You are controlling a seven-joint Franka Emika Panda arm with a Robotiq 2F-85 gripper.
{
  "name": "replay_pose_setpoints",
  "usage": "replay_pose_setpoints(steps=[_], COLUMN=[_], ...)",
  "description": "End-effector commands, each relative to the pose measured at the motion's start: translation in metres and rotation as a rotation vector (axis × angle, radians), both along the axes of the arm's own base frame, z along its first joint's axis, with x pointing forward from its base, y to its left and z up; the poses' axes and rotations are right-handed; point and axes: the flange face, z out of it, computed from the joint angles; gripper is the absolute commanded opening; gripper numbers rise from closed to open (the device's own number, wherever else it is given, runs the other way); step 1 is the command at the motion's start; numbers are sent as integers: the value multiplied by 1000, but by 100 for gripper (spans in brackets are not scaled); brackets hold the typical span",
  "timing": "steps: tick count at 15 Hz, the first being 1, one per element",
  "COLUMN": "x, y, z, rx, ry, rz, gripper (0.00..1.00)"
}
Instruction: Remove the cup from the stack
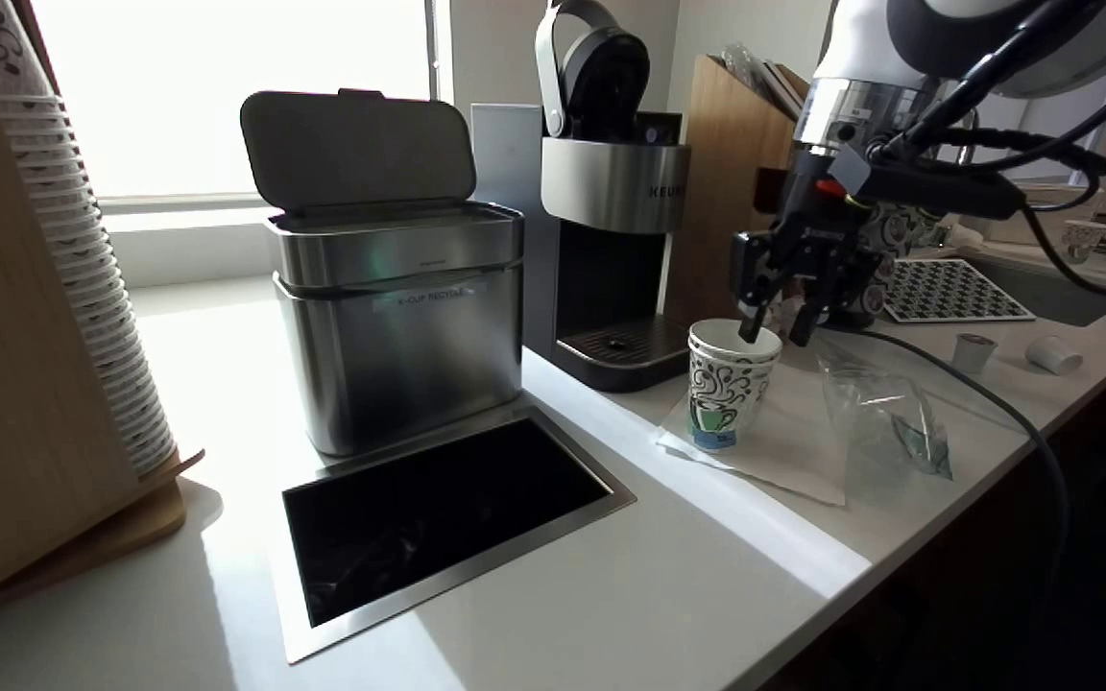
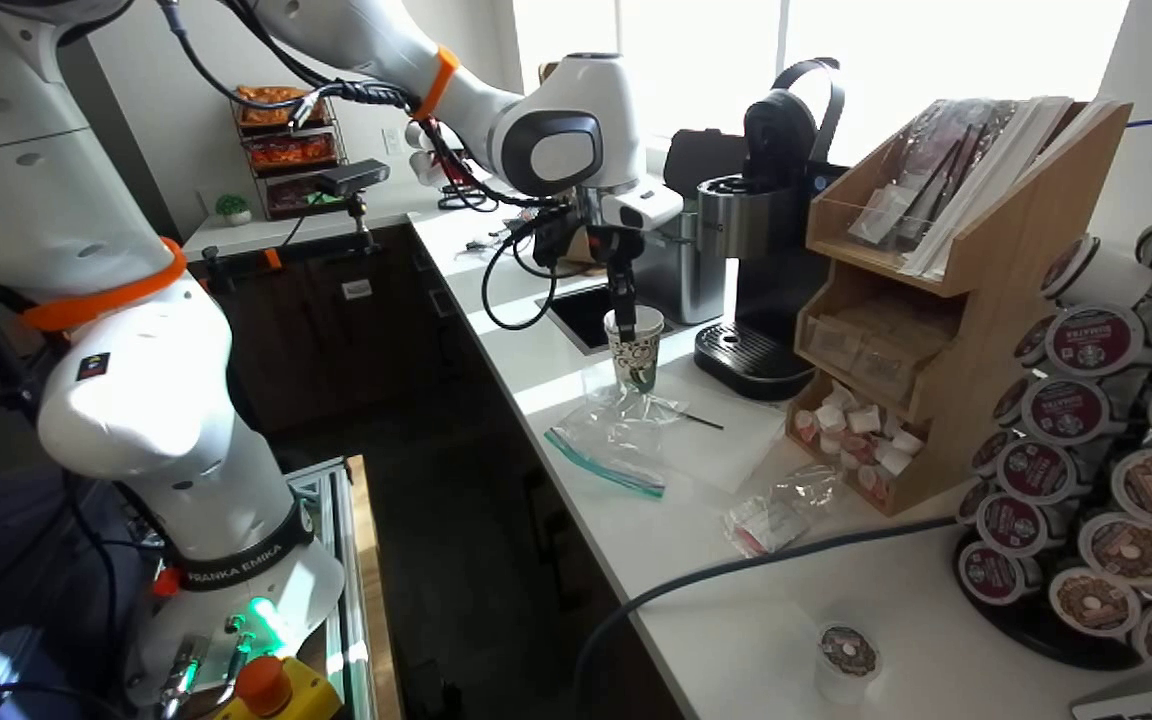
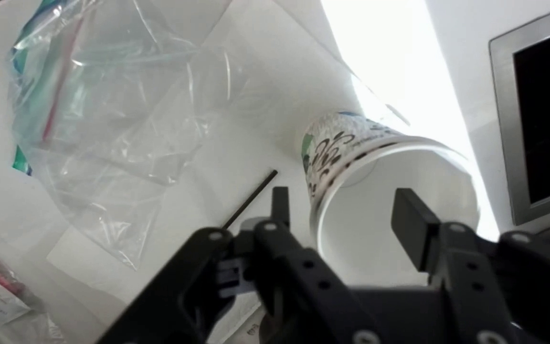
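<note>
The stack [image 1: 724, 398] of two nested white paper cups with green print stands upright on a white sheet on the counter. Its doubled rim shows in an exterior view; the upper rim belongs to the inner cup [image 1: 707, 338]. The stack also shows in an exterior view [image 2: 639, 368] and in the wrist view [image 3: 325, 153]. My gripper [image 1: 776, 333] is open at the stack's rim. In the wrist view the gripper [image 3: 344, 205] has its right finger over the cup's mouth and its left finger outside the rim. I cannot tell whether a finger touches the cup.
A coffee machine [image 1: 615, 187] and a steel bin [image 1: 409, 336] with raised lid stand behind. A framed counter opening [image 1: 462, 574] lies beside the stack. A clear bag [image 2: 606, 440] and a black stick [image 3: 251, 198] lie nearby. A wooden organizer [image 2: 996, 280] stands at the back.
</note>
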Motion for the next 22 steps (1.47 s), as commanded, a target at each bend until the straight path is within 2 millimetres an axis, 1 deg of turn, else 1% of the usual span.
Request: replay_pose_setpoints(steps=[1, 2, 3, 5, 8, 14, 22], x=[-2, -2, -2, -2, -2, -2, 0], y=[1, 1, 1, 1, 1, 1, 0], z=[-6, -5, -5, -3, 1, 17, 20], rx=[-18, -19, -20, -23, -25, -15, 4], ry=[-9, -11, -13, -18, -29, -76, -88], rz=[18, 19, 22, 24, 24, 17, -10], gripper=[27, 21, 12, 0, 0, 1, 1])
